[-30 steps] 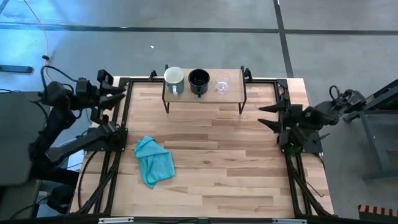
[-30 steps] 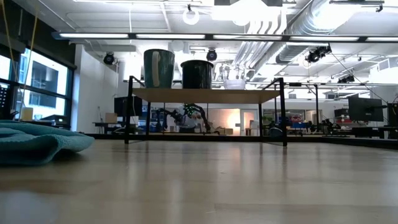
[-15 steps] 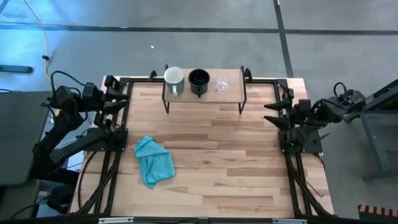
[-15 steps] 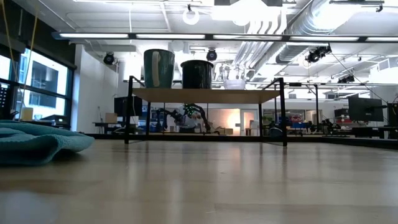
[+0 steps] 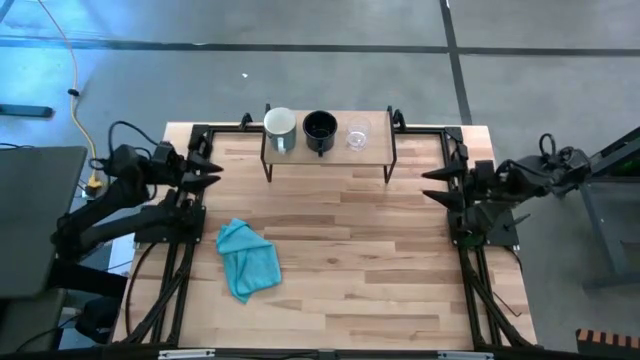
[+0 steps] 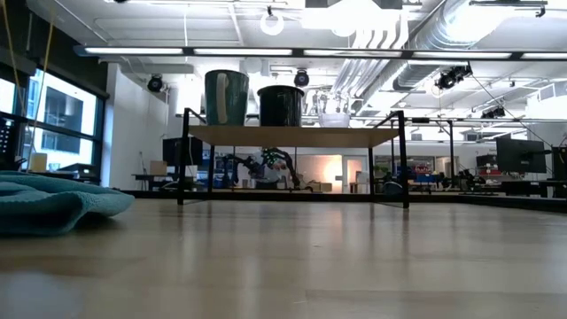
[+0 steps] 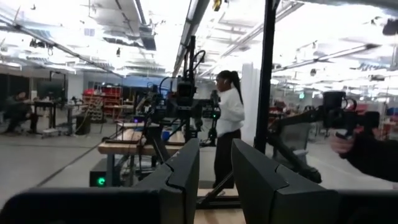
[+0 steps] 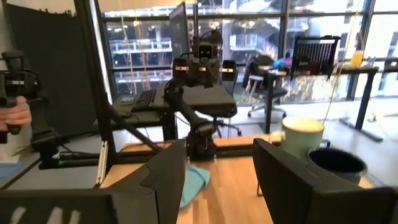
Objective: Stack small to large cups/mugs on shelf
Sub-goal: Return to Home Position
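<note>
The shelf (image 5: 328, 148) stands at the table's far edge on thin dark legs. On its board stand in a row the green mug (image 5: 279, 123), the black mug (image 5: 320, 126) and the clear glass cup (image 5: 357, 135), each on its base. They also show in the low view: green mug (image 6: 227, 97), black mug (image 6: 280, 105), glass cup (image 6: 335, 118). My left gripper (image 5: 211, 170) is open and empty over the table's left edge. My right gripper (image 5: 428, 186) is open and empty over the right edge. Both point inward, away from the cups.
A crumpled teal cloth (image 5: 247, 258) lies on the table at the near left, below my left gripper. Bare wood (image 5: 350, 250) spreads between the arms. People stand in the room beyond: one (image 7: 230, 124) in the left wrist view, a hand (image 8: 13, 115) in the right wrist view.
My left gripper has swung from the table's far-left corner toward the near edge and a little inward, staying open. The cups, shelf and cloth have not moved.
</note>
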